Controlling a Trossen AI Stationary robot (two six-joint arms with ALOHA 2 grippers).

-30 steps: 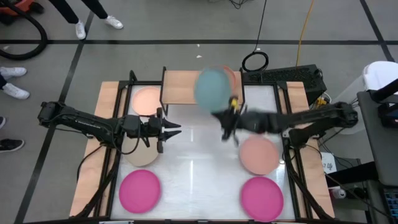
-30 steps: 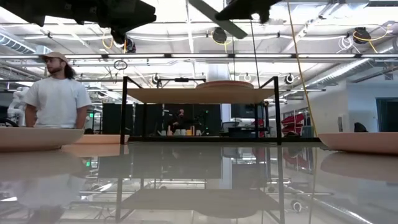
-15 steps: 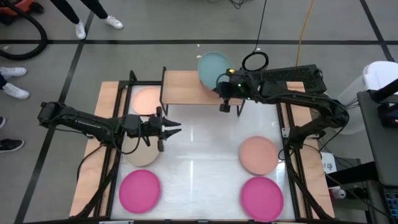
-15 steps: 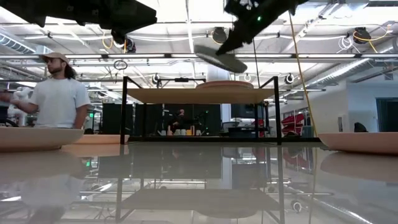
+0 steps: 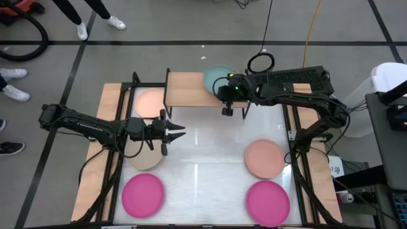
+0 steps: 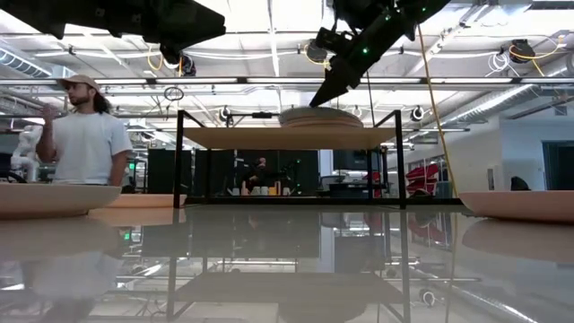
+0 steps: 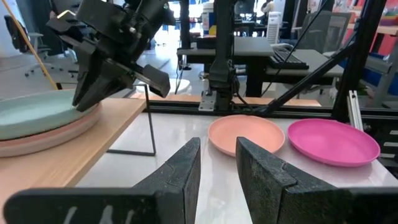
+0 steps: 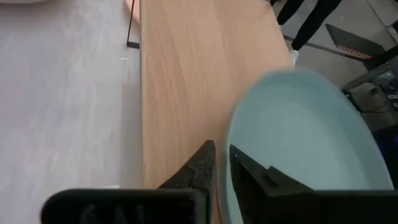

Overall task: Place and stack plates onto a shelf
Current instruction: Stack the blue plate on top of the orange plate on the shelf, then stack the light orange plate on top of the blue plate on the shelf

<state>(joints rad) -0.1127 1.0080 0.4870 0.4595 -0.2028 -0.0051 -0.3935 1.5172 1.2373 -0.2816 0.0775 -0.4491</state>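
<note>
My right gripper [image 5: 222,88] is over the right end of the light-wood shelf [image 5: 187,89], shut on a grey-green plate [image 5: 215,76]. That plate lies on a pink plate [image 7: 50,134] on the shelf; the stack also shows in the low view [image 6: 318,117]. My left gripper [image 5: 178,130] hangs open and empty over the table's left half, above a beige plate [image 5: 143,158]. A peach plate [image 5: 151,102] lies left of the shelf. Two magenta plates [image 5: 143,194] [image 5: 267,202] and a salmon plate [image 5: 264,158] lie on the white tabletop. My right gripper pinches the grey-green plate's rim [image 8: 229,146] on its near-right side, one finger on the plate's inside and one outside. The fingers slant down from the table's right and near side. The plate lies about level on the pink plate.
The shelf's left half [image 5: 181,92] is bare wood. Black shelf legs [image 6: 179,161] stand at its corners. People stand beyond the table's far left [image 6: 85,135]. A black cable coil [image 5: 261,62] lies on the floor behind the shelf.
My right gripper has carried the grey-green plate from above the table's middle toward the far edge and down onto the shelf. The plate hung tilted in the air before; now it lies about level on the pink plate.
</note>
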